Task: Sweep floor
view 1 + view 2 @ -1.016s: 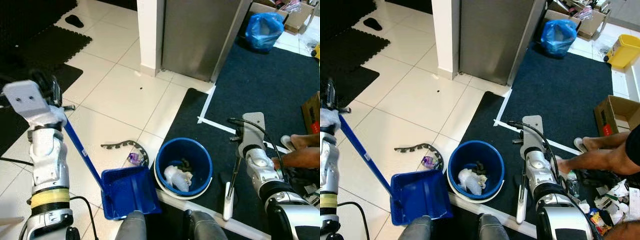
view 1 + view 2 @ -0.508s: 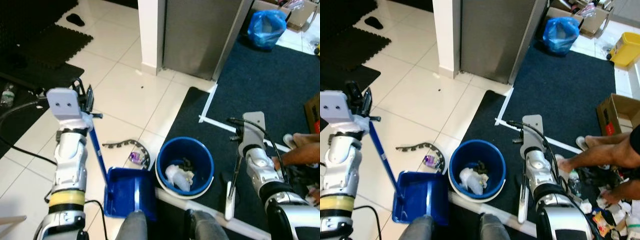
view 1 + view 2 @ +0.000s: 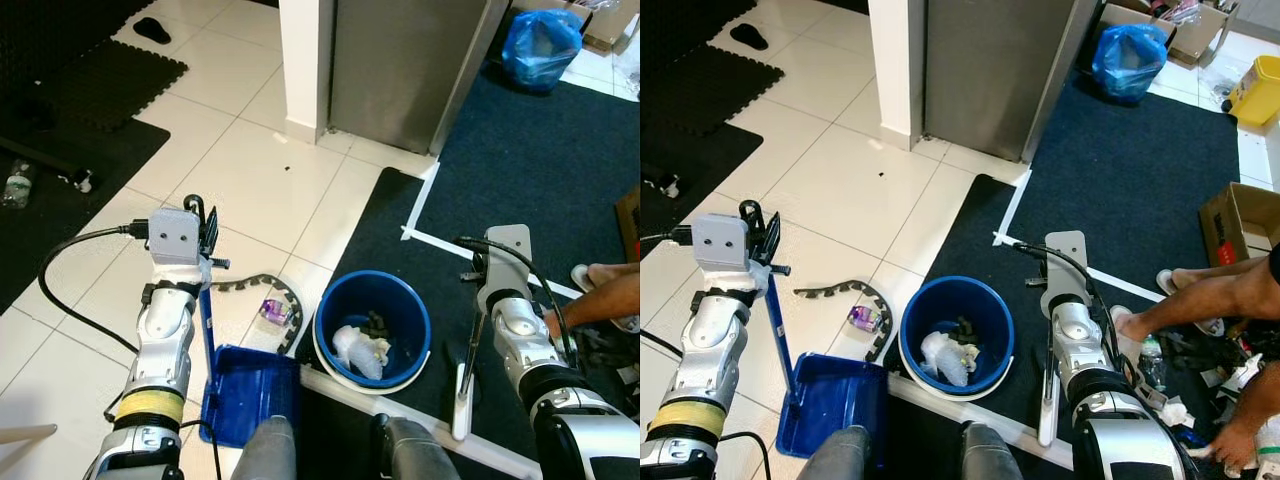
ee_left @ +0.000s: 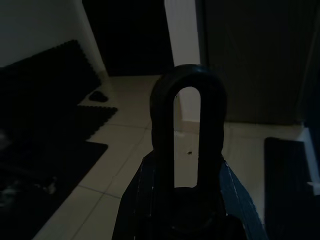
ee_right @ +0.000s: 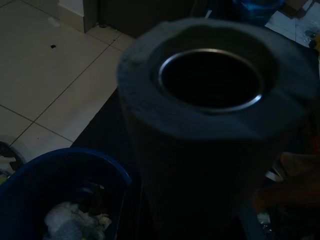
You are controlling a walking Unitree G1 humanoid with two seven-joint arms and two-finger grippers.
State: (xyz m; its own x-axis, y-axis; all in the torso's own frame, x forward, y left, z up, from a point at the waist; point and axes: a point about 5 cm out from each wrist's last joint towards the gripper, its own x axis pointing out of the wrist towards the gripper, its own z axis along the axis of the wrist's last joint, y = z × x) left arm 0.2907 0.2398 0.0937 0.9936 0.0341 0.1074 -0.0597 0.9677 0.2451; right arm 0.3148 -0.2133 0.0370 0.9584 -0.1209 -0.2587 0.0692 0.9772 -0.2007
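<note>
A blue plastic dustpan (image 3: pixel 245 395) lies low and left of centre in the left eye view, its flat tray on the white floor tiles (image 3: pixel 262 190) right beside the edge of the dark carpet (image 3: pixel 520 180). Its thin blue handle (image 3: pixel 207 325) rises straight to the left gripper (image 3: pixel 203 232), which is closed around the top; in the left wrist view the handle's black hanging loop (image 4: pixel 188 137) stands up in front of the camera.

Just right of the pan sits a round blue bucket (image 3: pixel 372 330) with a pale rim, holding crumpled white paper (image 3: pixel 358 350) and some dark scraps. Between pan and bucket, on the tile, lie a curved, notched black strip (image 3: pixel 262 292) and a small purple wrapper (image 3: pixel 271 311).

At lower right the right gripper (image 3: pixel 478 300) grips a thin metal pole; the pole runs down to a long white broom head (image 3: pixel 459 402) resting on the carpet. In the right wrist view a wide hollow tube end (image 5: pixel 212 80) hides the fingers, so I cannot tell how tightly they sit.

The tiles are glossy with grey grout lines. White tape (image 3: pixel 420 205) marks the carpet's edge. A white pillar (image 3: pixel 305 70) and a grey metal cabinet (image 3: pixel 410 70) stand at the top centre, a blue plastic bag (image 3: pixel 545 45) at upper right, and black foam mats (image 3: pixel 70 110) at upper left. A person's bare arm (image 3: pixel 600 300) reaches in at the right edge. The open tiles lie toward the upper left.
</note>
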